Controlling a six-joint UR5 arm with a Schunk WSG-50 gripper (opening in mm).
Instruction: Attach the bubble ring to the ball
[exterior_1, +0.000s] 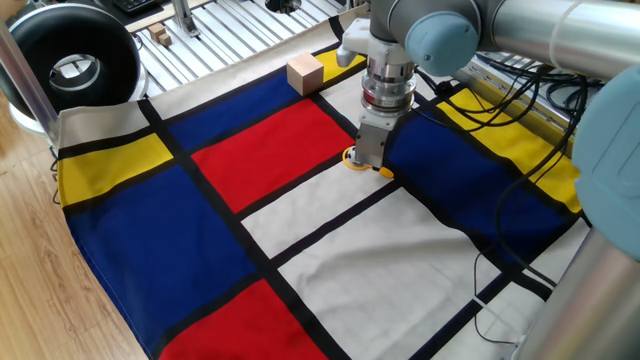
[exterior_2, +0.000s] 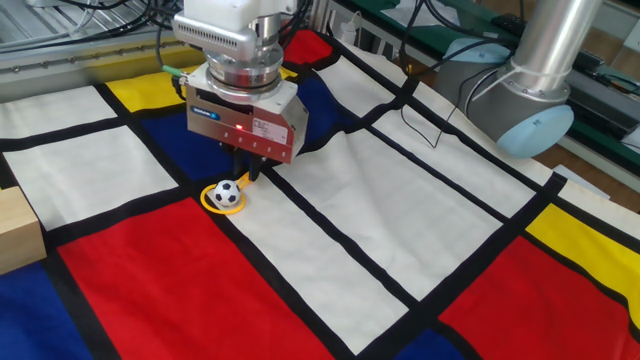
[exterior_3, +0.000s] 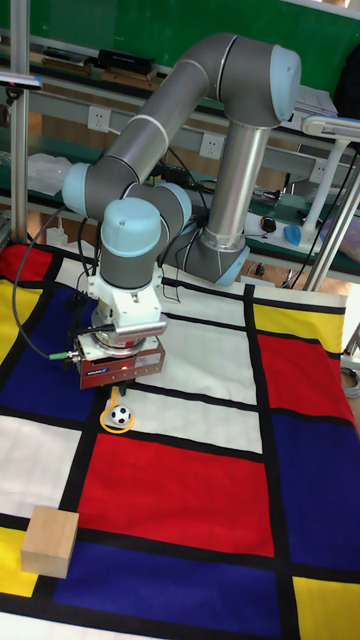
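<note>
I cannot clearly tell the state of my jaws, as I hang straight down above the thin yellow plastic bubble ring (exterior_2: 222, 197) circling the tiny black-and-white ball (exterior_2: 228, 193) on the checked cloth (exterior_2: 400, 220).

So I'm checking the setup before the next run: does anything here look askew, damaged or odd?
Nothing looks damaged. The ball sits inside the bubble ring on the cloth, the gripper at the ring's handle. The cloth is slightly wrinkled near the arm's base. The wooden cube sits apart, square.
</note>
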